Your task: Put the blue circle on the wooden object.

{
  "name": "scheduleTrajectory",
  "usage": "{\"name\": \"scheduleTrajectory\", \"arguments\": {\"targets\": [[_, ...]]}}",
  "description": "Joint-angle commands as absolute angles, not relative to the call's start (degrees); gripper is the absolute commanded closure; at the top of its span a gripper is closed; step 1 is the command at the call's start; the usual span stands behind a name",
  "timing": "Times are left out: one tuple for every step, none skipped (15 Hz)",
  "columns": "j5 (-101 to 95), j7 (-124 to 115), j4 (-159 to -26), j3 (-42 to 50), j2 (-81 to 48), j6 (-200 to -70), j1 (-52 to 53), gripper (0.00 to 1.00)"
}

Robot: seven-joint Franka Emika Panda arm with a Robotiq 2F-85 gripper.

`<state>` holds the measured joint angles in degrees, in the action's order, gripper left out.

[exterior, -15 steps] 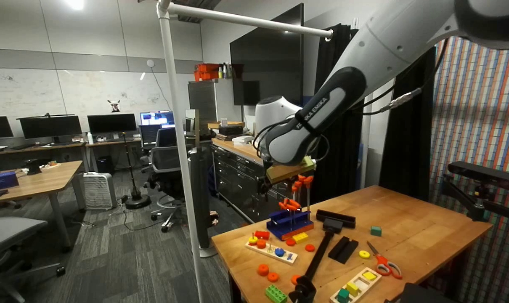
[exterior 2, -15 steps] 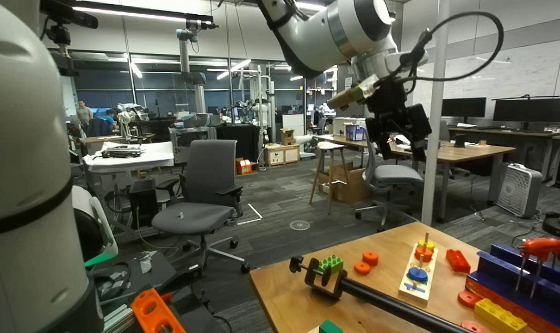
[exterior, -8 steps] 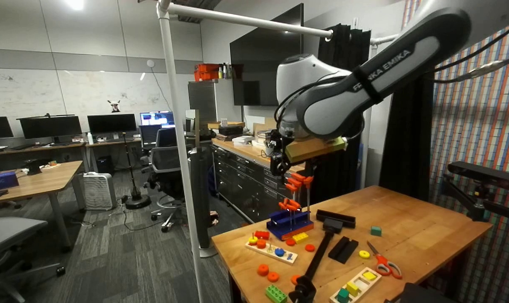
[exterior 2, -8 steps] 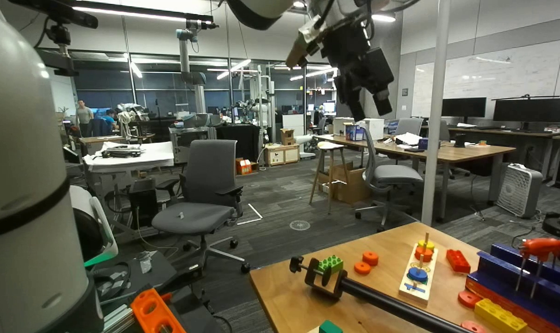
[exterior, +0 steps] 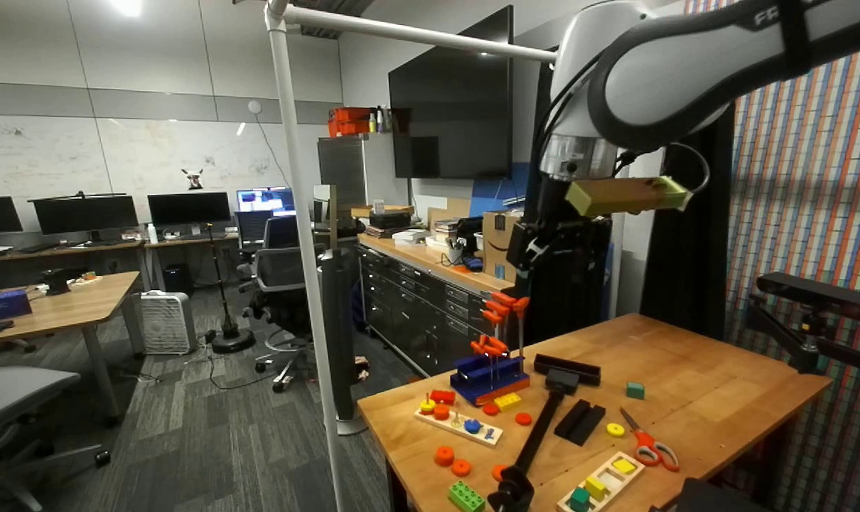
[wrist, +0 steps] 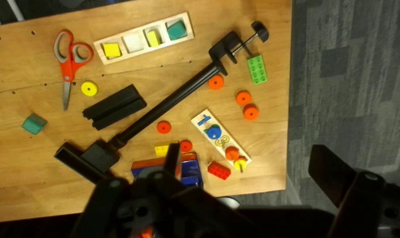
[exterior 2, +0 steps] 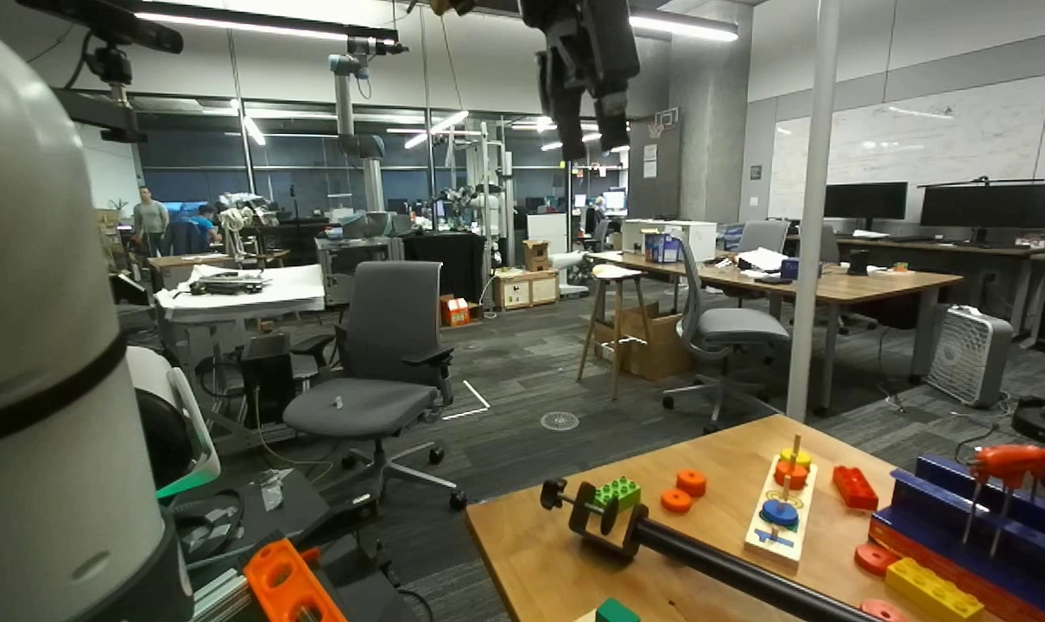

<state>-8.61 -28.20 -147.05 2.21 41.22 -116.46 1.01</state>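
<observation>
A: Where is the gripper (exterior 2: 593, 145) seen?

B: It is held well above the level of the wooden peg board (wrist: 230, 142). In the wrist view its jaws are shown spread wide.

A: And the blue disc (wrist: 214, 133)?

B: It is already found on the peg board, resting between the printed blue 1 (wrist: 204, 119) and the printed yellow 3 (wrist: 220, 140). It is threaded on a peg there.

A: What else is carried by the board?

B: An orange ring (wrist: 230, 153) and a yellow ring (wrist: 238, 164) are lodged toward its end opposite the 1.

A: How is the wooden counter (wrist: 269, 138) filled around it?

B: A red toy brick (wrist: 219, 170) is laid just beside the board, at its ringed end. Near the board, past that brick, a blue rack (exterior: 470, 387) is placed, in which orange T-handled tools (exterior: 521, 304) are stood upright. On the board's other side, two loose orange rings (wrist: 249, 110) are set near it, with a green toy brick (wrist: 257, 69) farther out.

A: And well away from it?

B: A wooden shape tray (wrist: 133, 43) is laid there, with yellow blocks (wrist: 112, 50) and a green block (wrist: 176, 30) held inside. Between board and tray, a black clamp bar (wrist: 170, 102) is stretched. Farther still from the board, orange-handled scissors (wrist: 67, 69) are placed.
</observation>
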Motion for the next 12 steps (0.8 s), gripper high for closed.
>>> {"name": "scheduleTrajectory", "arguments": {"targets": [[0.07, -17.64, -146.57, 3.10, 46.93, -108.07, 0.96, 0.00], [1.50, -15.67, -146.24, 3.15, 47.52, -105.75, 0.84, 0.00], [2.50, -14.07, -145.86, 3.16, 47.84, -103.33, 0.61, 0.00], [3.69, -12.27, -145.64, 3.52, 48.15, -101.16, 0.70, 0.00], [4.60, -10.95, -145.64, 3.68, 48.48, -99.27, 0.63, 0.00], [5.05, -10.35, -145.63, 3.50, 48.71, -97.65, 0.24, 0.00], [5.52, -10.10, -145.76, 3.33, 48.94, -96.46, -0.10, 0.00], [4.40, -11.18, -146.52, 1.96, 47.93, -99.09, -1.07, 0.00], [4.70, -10.80, -146.52, 2.01, 48.03, -98.18, -1.09, 0.00], [4.74, -10.61, -146.52, 2.02, 48.05, -97.88, -1.08, 0.00], [4.75, -10.53, -146.52, 2.02, 48.05, -97.81, -1.07, 0.00], [4.75, -10.46, -146.52, 2.03, 48.05, -97.78, -1.06, 0.00]]}}
